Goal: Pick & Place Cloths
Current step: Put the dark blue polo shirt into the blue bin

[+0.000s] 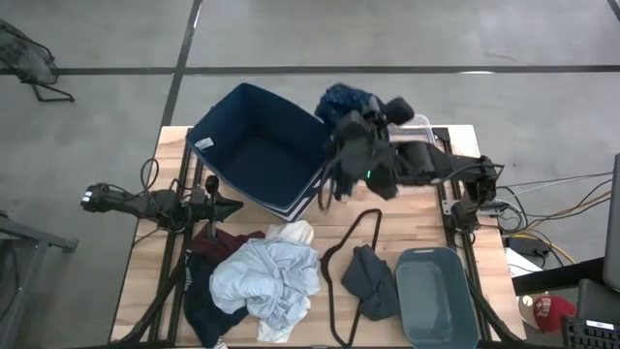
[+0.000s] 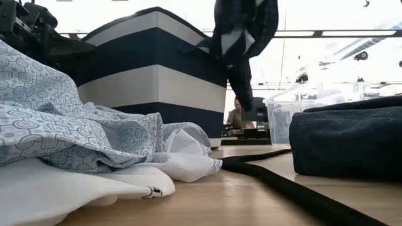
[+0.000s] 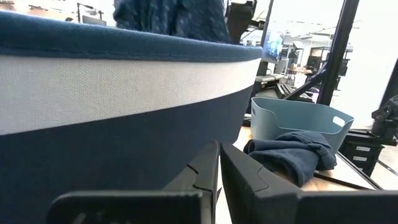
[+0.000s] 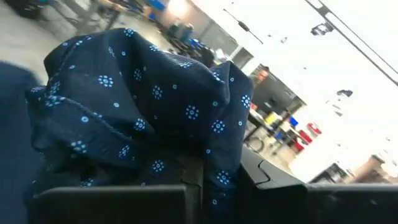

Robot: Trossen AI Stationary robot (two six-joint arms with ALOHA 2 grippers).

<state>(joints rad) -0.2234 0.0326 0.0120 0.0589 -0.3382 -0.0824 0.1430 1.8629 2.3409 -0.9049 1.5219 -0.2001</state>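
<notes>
The right gripper (image 1: 341,136) hangs in the air just beside the far right corner of the navy bin (image 1: 260,147), its fingers clamped on the navy patterned piece (image 4: 143,118), which bunches over them and dangles down past the bin's striped wall (you can see it hanging in the low view). This looks like the carrying step: the garment is lifted and near the bin's rim but not yet over the opening. The next move, I'd judge, calls for swinging a little further toward the bin's middle before letting go, so the trailing fabric clears the rim.

The left gripper (image 1: 221,205) waits low by the bin's near side, fingers together and empty. On the tabletop (image 1: 426,218) the pale blue shirt (image 1: 266,276), a dark grey piece (image 1: 373,281) and a black hanger (image 1: 344,247) lie unsorted.
</notes>
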